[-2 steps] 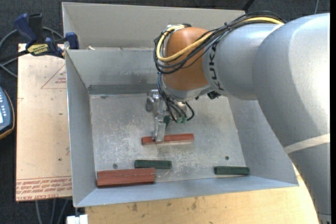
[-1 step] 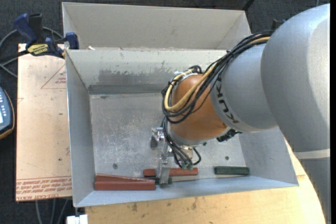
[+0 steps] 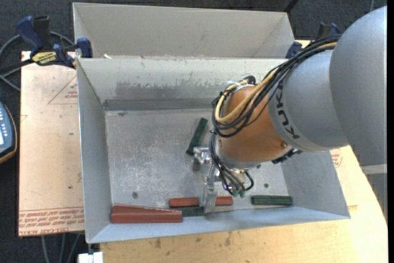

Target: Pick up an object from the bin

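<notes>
In the camera view the gripper (image 3: pixel 209 199) is low in the grey bin (image 3: pixel 92 145), its tip at the middle of a short red-brown stick (image 3: pixel 183 202) lying flat by the near wall; I cannot tell whether it is clenched or released. Left of that stick lies a longer red-brown bar (image 3: pixel 146 215), right of it a dark green stick (image 3: pixel 271 199), and beyond it a tilted dark green stick (image 3: pixel 199 131).

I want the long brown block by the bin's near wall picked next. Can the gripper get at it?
Probably yes. The gripper hangs close beside the brown block and nothing lies on it, though the near wall crowds one side.
</notes>
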